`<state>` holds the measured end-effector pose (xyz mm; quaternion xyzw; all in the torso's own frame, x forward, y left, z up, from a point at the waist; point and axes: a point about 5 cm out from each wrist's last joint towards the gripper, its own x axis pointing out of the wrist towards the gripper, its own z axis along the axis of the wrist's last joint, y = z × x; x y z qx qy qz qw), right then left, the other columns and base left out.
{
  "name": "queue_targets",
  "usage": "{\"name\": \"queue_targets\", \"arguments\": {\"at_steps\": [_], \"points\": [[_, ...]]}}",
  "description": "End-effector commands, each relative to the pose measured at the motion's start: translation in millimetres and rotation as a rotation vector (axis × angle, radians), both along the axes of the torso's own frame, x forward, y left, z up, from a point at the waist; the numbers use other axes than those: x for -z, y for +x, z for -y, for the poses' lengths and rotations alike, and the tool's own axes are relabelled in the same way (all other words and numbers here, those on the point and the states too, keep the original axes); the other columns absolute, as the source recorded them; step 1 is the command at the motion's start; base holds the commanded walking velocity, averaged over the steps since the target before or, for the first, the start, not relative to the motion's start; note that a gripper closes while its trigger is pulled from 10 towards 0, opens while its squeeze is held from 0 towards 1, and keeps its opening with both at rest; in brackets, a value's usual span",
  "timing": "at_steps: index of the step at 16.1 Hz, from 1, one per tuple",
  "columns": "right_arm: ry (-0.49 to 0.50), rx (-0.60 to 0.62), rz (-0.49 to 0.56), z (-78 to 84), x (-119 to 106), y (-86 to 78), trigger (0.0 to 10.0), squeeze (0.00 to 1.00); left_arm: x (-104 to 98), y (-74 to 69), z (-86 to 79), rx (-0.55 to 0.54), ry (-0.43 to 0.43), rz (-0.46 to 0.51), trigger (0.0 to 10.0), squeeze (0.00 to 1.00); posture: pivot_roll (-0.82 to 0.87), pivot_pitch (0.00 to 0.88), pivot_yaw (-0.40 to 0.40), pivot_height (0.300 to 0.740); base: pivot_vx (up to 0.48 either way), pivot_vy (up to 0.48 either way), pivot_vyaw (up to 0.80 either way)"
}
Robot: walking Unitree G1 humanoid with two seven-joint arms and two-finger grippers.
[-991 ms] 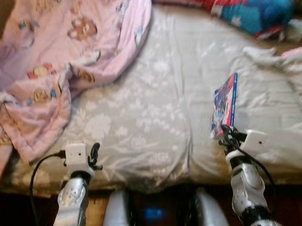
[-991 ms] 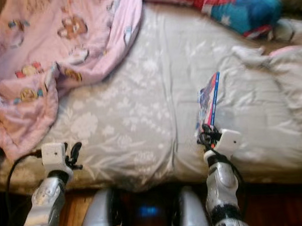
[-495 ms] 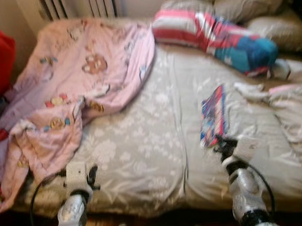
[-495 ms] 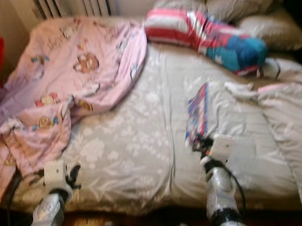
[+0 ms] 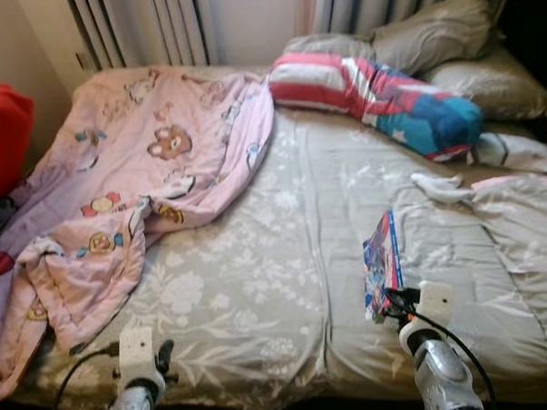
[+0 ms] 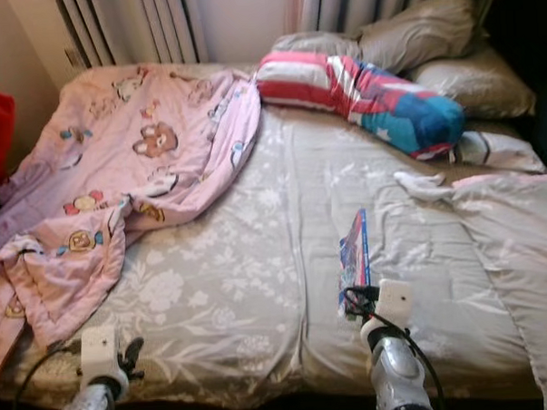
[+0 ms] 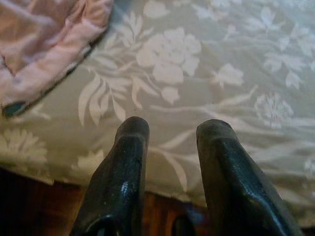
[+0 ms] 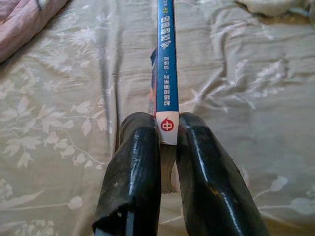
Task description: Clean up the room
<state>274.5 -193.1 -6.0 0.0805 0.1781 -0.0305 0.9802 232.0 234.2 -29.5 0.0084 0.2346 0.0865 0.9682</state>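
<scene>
Right gripper (image 8: 167,129), fingers pinching a thin blue-spined book (image 5: 382,261) upright above the grey floral bed (image 5: 259,287); left gripper (image 7: 172,130) fingers spread, idle; next, presumably carrying the book to storage.

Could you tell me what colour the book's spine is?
Blue, best seen in the right wrist view: book.

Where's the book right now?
The book is held edge-up in the right pincer, above the grey floral bedsheet near the bed's front edge, on the robot's right.
</scene>
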Motion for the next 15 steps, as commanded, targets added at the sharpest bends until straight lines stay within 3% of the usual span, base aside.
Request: {"name": "queue_targets", "arguments": {"at_steps": [1, 3, 15], "points": [[-0.033, -0.015, 0.037, 3.6, -6.8, 4.5, 10.0, 0.00, 5.0, -6.0, -1.2, -0.011, 0.010, -0.026, 10.0, 0.00, 0.14, 0.074, -0.056, 0.740, 0.000, 0.000, 0.00], [-0.023, -0.038, 0.020, 4.2, -6.3, 5.6, 10.0, 0.00, 6.4, -6.6, 1.1, -0.012, 0.011, -0.033, 10.0, 0.00, 0.14, 0.084, -0.059, 0.740, 0.000, 0.000, 0.00], [0.013, 0.021, 0.044, 3.8, -10.6, 10.6, 10.0, 0.00, 3.4, -4.7, -5.1, -0.034, 0.027, -0.009, 10.0, 0.00, 0.15, 0.106, -0.055, 0.740, 0.000, -0.266, 0.00]]}}
